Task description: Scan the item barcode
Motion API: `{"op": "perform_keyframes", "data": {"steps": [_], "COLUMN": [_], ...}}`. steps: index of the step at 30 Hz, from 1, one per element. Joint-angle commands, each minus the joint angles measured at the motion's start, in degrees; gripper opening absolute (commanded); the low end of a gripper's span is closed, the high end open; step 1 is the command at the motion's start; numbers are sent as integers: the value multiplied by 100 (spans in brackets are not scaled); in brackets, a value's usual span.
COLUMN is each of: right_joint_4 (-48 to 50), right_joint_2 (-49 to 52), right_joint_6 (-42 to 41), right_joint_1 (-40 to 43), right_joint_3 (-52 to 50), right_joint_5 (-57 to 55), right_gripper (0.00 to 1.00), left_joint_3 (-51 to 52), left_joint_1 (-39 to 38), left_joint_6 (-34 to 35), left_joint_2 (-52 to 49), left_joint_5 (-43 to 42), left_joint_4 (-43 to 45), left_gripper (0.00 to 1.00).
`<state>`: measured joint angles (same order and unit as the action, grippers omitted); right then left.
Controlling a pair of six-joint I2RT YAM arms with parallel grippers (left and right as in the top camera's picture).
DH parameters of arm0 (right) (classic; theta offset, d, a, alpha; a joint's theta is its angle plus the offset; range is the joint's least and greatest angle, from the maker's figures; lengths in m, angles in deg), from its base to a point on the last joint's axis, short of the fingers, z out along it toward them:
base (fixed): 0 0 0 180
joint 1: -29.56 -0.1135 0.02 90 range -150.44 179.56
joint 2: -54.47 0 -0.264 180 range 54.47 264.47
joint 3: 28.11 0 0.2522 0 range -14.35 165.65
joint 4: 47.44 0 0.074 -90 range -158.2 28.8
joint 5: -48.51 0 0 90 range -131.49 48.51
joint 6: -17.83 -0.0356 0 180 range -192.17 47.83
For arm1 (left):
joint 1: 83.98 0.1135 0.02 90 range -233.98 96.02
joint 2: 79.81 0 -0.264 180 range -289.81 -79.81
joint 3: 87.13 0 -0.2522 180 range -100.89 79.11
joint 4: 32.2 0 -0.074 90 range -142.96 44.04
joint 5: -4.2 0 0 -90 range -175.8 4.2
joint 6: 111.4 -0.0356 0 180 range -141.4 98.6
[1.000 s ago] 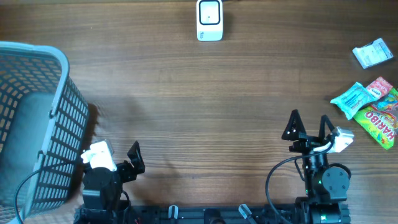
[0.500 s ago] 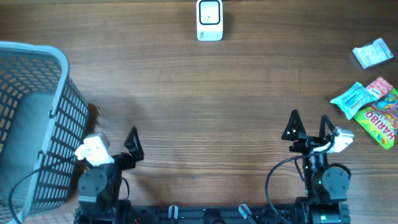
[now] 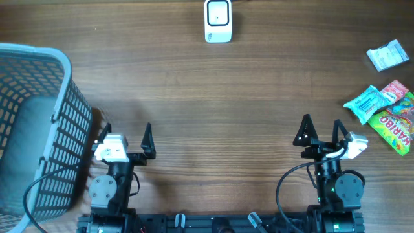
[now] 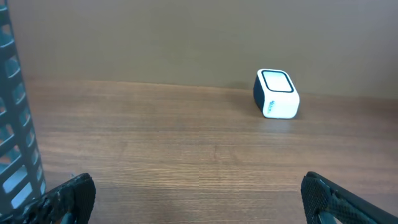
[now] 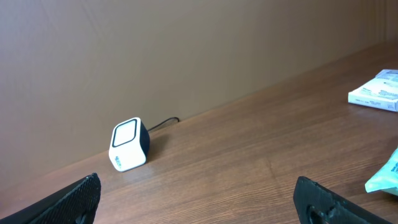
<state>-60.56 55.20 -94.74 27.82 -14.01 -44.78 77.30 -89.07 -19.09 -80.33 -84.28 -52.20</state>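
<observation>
Leftmost, a grey mesh basket (image 3: 32,123) stands against the table's left edge, its wall just beside the left gripper (image 3: 126,133). That gripper sits near the front edge with its jaws spread wide and nothing between them; its wrist view looks across bare wood toward the scanner. The barcode scanner (image 3: 218,21), a small white block with a pale, dark-framed window on top, rests at the far middle of the table (image 3: 213,97), its cable trailing off the back edge.

Further right, the right gripper (image 3: 320,127) is also at the front edge, jaws fully apart and empty. Well off to its right lie the items: a green packet (image 3: 367,102), a red sachet (image 3: 394,90) beside it, a Haribo bag (image 3: 398,126) near the edge, and a white pack (image 3: 388,54) farther back. Which one is meant for scanning I cannot tell, and no barcode shows from above; it may be on an underside.

All but the white pack look light, soft and crinkly, likely slippery film that buckles under a hard pinch. The green packet is nearest the right gripper, so a fair choice is to pinch it at a sealed end seam, where the film is flat and stiffer, leaving the printed faces free to turn toward the scanner window.
</observation>
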Motion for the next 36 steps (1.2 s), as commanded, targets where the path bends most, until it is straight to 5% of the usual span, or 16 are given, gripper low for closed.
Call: {"op": "perform_keyframes", "data": {"steps": [1, 36], "right_joint_4": [15, 15], "right_joint_2": [-46, -46], "right_joint_6": [94, 96], "right_joint_1": [-33, -33], "right_joint_3": [-4, -4], "right_joint_5": [-103, -103], "right_gripper": [100, 100], "left_joint_3": [63, 63], "left_joint_1": [37, 461], "left_joint_6": [-190, -190], "left_joint_2": [31, 13], "left_joint_5": [-168, -170], "left_joint_4": [13, 28], "left_gripper": [100, 100]}}
